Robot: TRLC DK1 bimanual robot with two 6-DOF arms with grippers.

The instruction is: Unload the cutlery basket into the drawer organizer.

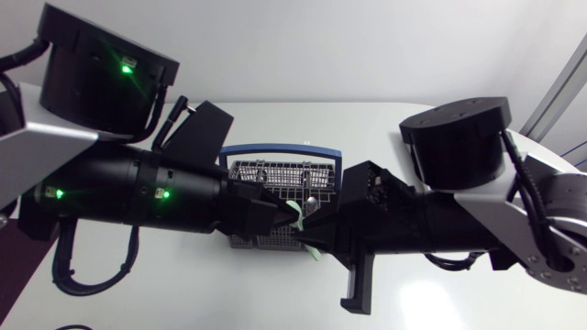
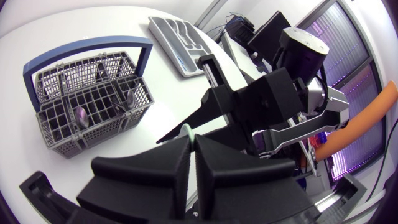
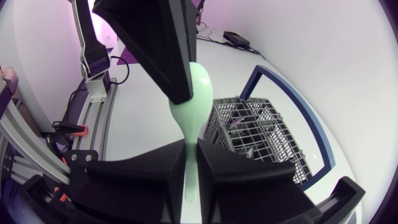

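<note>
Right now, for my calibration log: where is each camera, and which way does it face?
Head: above the table, looking down; left arm and right arm meet over the basket.
Left wrist: on left arm, facing basket and drawer organizer; left gripper shows.
Right wrist: on right arm, facing left gripper; right gripper grips green spoon.
Shared: all three show the basket.

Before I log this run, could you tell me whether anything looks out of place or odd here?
One thing: the green spoon seems pinched by both grippers at once, the right gripper on its handle and the left gripper on its bowl, near the cutlery basket. Nothing looks spilled or damaged.
</note>
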